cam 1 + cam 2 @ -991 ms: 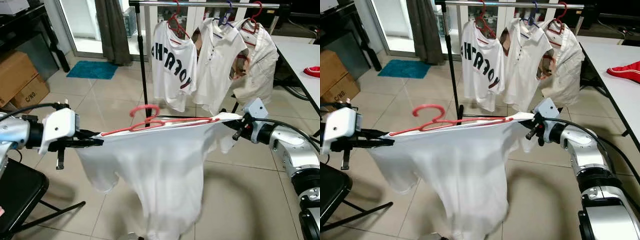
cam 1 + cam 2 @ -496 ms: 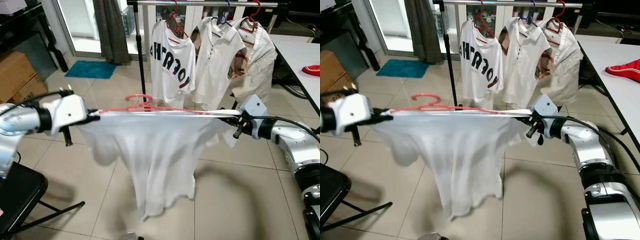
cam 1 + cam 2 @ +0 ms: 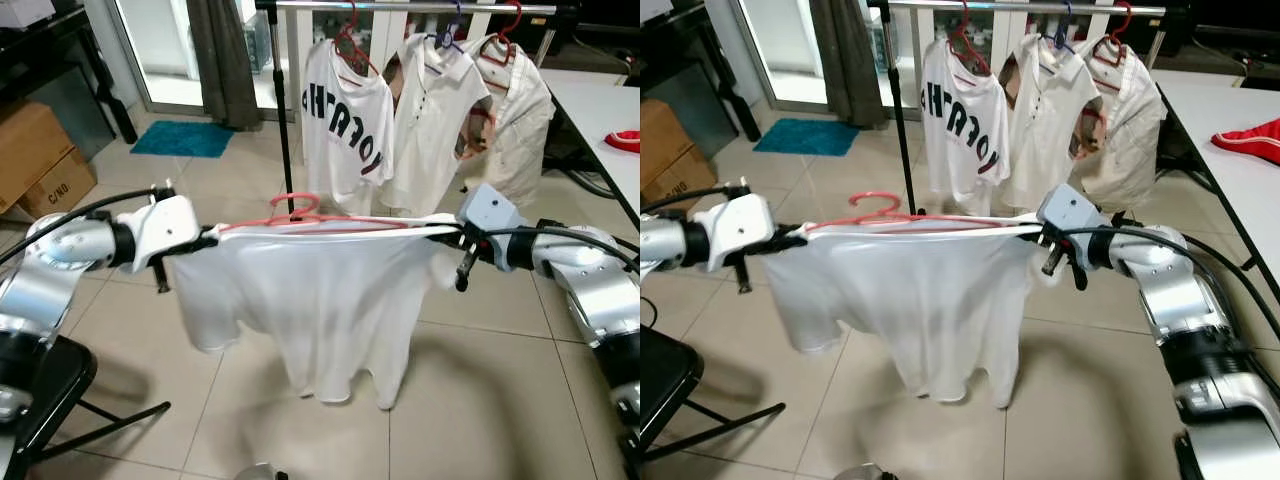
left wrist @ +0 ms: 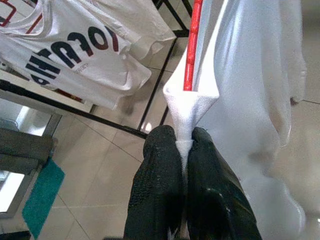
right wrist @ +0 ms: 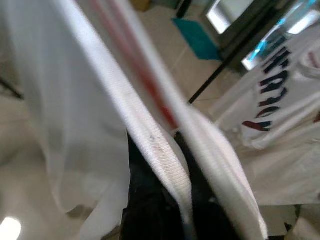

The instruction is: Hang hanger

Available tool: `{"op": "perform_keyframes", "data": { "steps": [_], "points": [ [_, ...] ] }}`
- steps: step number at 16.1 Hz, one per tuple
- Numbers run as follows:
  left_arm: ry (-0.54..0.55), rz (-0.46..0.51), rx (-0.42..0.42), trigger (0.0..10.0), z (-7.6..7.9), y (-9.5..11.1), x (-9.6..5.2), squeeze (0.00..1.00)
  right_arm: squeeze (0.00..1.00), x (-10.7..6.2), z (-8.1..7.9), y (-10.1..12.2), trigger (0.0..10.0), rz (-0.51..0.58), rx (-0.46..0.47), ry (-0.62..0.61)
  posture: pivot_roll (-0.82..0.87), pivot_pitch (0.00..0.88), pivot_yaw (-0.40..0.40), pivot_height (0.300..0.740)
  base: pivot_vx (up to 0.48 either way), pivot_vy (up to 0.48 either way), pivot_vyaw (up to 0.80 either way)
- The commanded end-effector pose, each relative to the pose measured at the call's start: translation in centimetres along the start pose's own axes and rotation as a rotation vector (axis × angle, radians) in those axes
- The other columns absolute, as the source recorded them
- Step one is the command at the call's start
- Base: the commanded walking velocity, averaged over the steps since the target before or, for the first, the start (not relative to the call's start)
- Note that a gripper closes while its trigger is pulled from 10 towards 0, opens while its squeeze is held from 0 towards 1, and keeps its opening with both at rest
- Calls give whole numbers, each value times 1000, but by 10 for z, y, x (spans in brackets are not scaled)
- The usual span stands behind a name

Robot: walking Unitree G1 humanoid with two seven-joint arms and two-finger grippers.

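Note:
A white T-shirt hangs on a red hanger, stretched level between my two arms above the tiled floor. My left gripper is shut on the shirt's left shoulder; in the left wrist view its black fingers pinch the white cloth below the red hanger arm. My right gripper is shut on the right shoulder; its fingers clamp a white hem. The hanger's hook points up. Behind stands the clothes rail.
Three garments on hangers fill the rail's right part: a lettered white T-shirt, a white polo and a cream shirt. The rack's black post stands left. Cardboard boxes lie left, a white table right, a black chair near left.
Both arms have drawn closer together with the shirt held between them. The shirt's lower part has swung and settled below the hanger.

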State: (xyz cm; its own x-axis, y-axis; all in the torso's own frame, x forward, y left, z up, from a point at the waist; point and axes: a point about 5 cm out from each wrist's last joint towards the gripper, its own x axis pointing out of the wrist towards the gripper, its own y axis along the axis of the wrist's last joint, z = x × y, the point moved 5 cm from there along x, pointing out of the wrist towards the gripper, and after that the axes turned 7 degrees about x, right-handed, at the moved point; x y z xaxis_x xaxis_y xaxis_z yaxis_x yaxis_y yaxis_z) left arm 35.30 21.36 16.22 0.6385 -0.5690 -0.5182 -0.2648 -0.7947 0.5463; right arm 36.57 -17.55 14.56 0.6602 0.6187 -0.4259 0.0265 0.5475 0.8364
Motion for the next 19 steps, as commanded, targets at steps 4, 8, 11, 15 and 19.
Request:
{"op": "perform_keyframes", "data": {
  "steps": [4, 8, 11, 15, 19],
  "points": [
    [-26, 17, 13, 0, 1, 7, 16, 0, 0, 1, -19, 6, 0, -38, -36, 46, -81, 0, 41, 740, 0, 0, 0],
    [-89, 20, 36, 0, 11, 11, 30, 0, 0, 8, -29, 18, 588, -32, -63, 61, -89, 0, 46, 740, 0, 0, 0],
    [-109, 23, 39, 0, 13, 11, 34, 0, 0, 14, -36, 27, 157, -7, -70, 72, -92, 0, 52, 740, 0, 0, 0],
    [-64, 11, 25, 0, 0, 7, 31, 0, 0, 18, -45, 36, 0, 16, -77, 94, -87, 0, 50, 740, 0, 0, 0],
    [-46, 43, -11, 0, -5, 8, 28, 0, 0, 23, -58, 44, 3961, 58, -85, 110, -85, 0, 44, 740, 0, 0, 0]
  ]
}}
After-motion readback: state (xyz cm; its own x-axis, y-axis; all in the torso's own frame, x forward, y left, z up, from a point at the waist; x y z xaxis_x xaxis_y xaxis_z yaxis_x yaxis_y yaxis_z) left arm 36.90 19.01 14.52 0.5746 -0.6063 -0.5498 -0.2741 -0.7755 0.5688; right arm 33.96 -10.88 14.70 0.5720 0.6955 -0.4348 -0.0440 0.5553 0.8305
